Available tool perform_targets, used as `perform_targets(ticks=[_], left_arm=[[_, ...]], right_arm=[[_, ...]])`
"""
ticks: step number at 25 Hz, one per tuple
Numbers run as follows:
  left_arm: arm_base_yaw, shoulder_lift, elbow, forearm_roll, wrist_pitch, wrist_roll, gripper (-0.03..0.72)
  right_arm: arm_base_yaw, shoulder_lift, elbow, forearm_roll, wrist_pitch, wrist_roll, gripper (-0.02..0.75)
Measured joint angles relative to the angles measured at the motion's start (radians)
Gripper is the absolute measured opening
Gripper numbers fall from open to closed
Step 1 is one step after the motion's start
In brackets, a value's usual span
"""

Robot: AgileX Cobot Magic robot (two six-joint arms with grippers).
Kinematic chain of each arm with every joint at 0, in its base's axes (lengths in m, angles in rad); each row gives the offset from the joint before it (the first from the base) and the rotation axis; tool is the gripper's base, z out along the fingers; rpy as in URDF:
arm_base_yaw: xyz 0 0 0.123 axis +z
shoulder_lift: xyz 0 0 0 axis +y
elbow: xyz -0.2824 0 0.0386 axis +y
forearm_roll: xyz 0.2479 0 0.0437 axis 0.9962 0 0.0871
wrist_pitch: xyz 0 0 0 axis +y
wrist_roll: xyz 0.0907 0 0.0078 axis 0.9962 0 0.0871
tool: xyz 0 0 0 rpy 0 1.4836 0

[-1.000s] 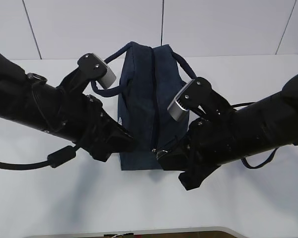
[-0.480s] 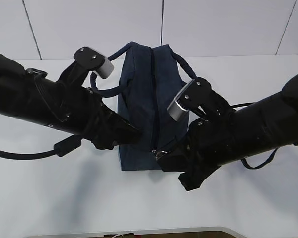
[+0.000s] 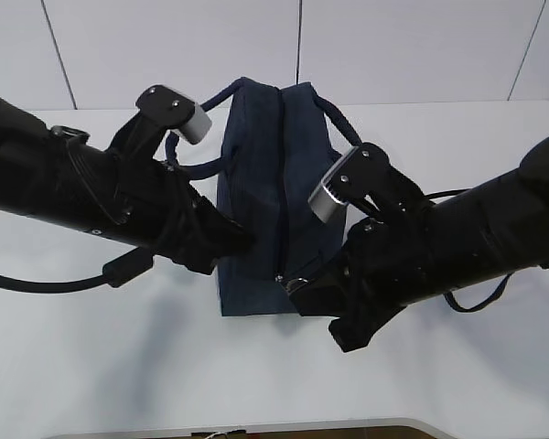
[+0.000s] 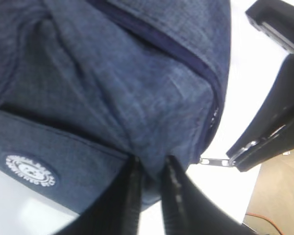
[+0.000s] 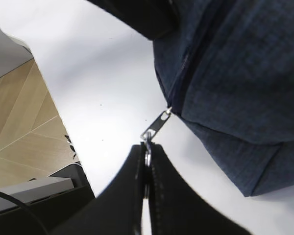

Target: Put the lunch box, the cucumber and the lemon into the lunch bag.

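White table [image 3: 91, 366], pale wall panels behind. Left gripper [image 4: 149, 174] pinched on a fold of lunch bag [image 3: 265, 165] fabric; right gripper [image 5: 146, 164] clamped on the silver zipper pull [image 5: 156, 125]. Bag centred, upright, long axis running away from camera, zipper closed. Everything packed; no lunch box, cucumber or lemon visible.
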Motion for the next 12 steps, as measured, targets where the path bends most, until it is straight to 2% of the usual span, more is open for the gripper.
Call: perform_targets(ticks=[1,3,12], left_arm=[[-0.002,0.000,0.000,0.000,0.000,0.000,0.022],[-0.002,0.000,0.000,0.000,-0.002,0.000,-0.005],[-0.002,0.000,0.000,-0.004,-0.002,0.000,-0.012]], right_arm=[[0.000,0.000,0.000,0.000,0.000,0.000,0.005],[0.000,0.000,0.000,0.000,0.000,0.000,0.005],[0.000,-0.023,0.000,0.000,0.000,0.023,0.005]])
